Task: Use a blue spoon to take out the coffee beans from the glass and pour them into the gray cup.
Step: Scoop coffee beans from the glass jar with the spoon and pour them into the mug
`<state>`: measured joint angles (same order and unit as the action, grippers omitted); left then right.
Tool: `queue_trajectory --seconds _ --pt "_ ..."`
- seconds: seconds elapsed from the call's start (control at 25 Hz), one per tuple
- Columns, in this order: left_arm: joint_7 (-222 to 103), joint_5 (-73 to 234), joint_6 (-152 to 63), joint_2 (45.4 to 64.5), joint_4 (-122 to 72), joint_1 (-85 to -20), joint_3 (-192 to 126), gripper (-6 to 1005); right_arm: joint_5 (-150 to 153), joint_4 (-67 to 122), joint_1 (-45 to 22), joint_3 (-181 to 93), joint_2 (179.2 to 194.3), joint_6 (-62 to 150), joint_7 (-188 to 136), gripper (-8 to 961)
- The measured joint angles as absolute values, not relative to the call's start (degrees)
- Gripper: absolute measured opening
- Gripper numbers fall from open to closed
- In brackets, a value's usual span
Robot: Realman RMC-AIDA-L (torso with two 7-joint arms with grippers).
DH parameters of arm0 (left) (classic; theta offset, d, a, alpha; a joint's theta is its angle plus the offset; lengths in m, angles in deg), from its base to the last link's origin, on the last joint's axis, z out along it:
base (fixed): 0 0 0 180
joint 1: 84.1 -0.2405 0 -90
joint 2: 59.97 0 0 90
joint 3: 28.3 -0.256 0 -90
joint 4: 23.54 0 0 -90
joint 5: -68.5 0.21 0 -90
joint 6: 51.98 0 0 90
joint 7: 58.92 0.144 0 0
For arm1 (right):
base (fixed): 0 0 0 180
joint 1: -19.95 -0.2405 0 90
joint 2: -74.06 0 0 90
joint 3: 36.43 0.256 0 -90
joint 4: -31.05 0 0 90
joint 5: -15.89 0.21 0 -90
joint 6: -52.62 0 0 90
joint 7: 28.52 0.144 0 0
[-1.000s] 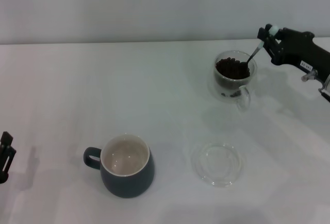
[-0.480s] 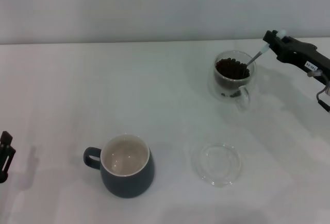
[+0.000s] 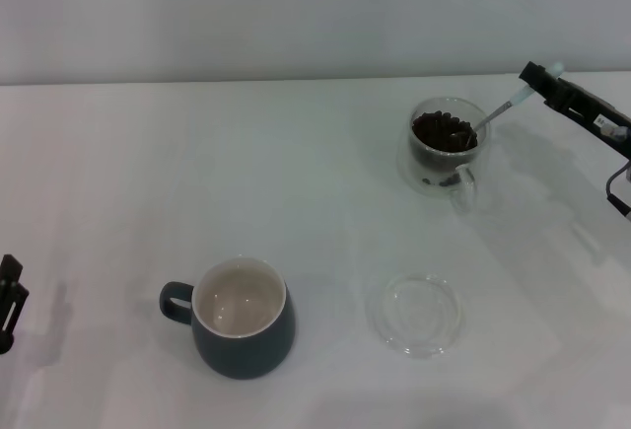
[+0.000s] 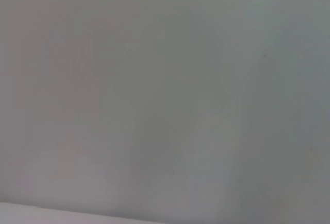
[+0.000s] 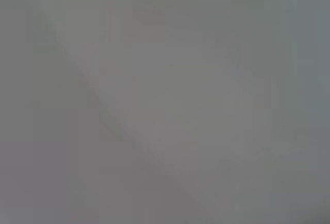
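Observation:
The clear glass [image 3: 446, 151] stands at the back right of the table, filled with dark coffee beans [image 3: 442, 131]. The blue spoon [image 3: 505, 107] slants from my right gripper [image 3: 542, 78] down into the glass, its bowl among the beans at the rim. My right gripper is shut on the spoon's pale handle, to the right of and above the glass. The gray cup [image 3: 242, 318] stands at the front left with a cream inside and its handle to the left. My left gripper [image 3: 8, 301] is parked at the left edge. Both wrist views show only blank grey.
A flat clear glass saucer [image 3: 415, 313] lies at the front, right of the gray cup. The white table [image 3: 296, 182] meets a pale wall at the back.
My right gripper has drawn back to the right, tilting the spoon to a flatter slant. The spoon bowl stays in the glass. The left arm has not moved.

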<state>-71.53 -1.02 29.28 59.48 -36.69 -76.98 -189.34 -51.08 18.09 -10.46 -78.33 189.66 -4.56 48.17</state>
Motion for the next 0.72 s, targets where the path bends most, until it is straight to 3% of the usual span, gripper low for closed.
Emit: queue_trajectory --seconds 0.72 --pt "-71.3 -1.0 29.3 59.30 -36.2 -76.8 -189.3 727 -40.8 23.3 -9.8 -78.1 189.69 -5.1 56.4 150"
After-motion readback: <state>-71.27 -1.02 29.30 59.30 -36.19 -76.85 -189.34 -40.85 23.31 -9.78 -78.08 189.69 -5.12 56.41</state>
